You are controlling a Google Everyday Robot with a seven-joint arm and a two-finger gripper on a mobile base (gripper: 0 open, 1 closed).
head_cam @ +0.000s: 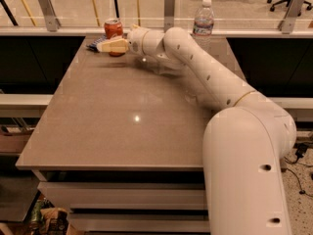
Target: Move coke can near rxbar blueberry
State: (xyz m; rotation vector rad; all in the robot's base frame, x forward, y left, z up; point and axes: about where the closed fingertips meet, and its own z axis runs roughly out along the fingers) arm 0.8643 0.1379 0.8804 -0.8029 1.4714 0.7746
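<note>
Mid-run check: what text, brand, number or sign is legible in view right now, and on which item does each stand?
Nothing reads clearly.
Red aluminium soda can: white marking, too blurred to read.
Dark blue flat snack bar: lettering too small to read.
Clear plastic water bottle: label unreadable.
Cream gripper, just in front of the can and beside the bar: no text seen.
</note>
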